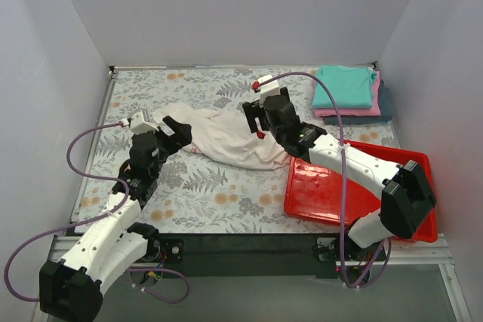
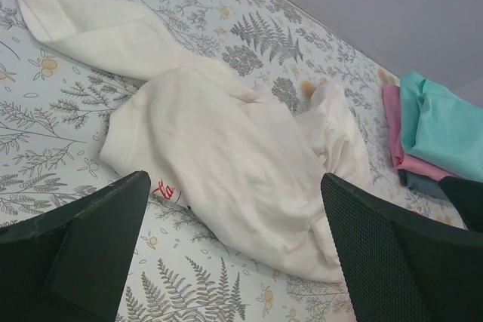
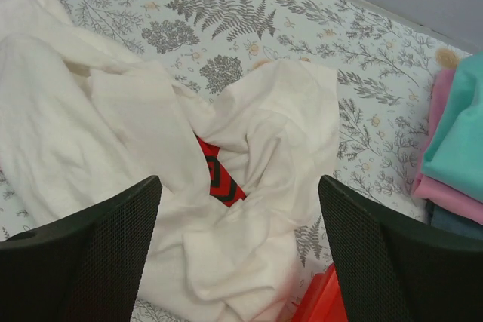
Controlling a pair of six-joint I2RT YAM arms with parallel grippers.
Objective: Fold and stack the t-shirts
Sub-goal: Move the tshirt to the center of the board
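A crumpled white t-shirt [image 1: 226, 137] lies in the middle of the floral table, a bit of its red print showing in a fold [image 3: 219, 175]. It also lies across the middle of the left wrist view [image 2: 226, 164]. My left gripper [image 1: 175, 132] is open and empty at the shirt's left end. My right gripper [image 1: 258, 115] is open and empty above the shirt's right end. A folded stack sits at the back right: teal tee [image 1: 345, 85] on top, pink tee [image 1: 355, 109] under it, dark blue-grey tee [image 1: 385, 103] at the bottom.
A red plastic tray [image 1: 332, 194] lies at the front right, under my right arm, its corner touching the white shirt's edge [image 3: 317, 303]. White walls enclose the table at the back and both sides.
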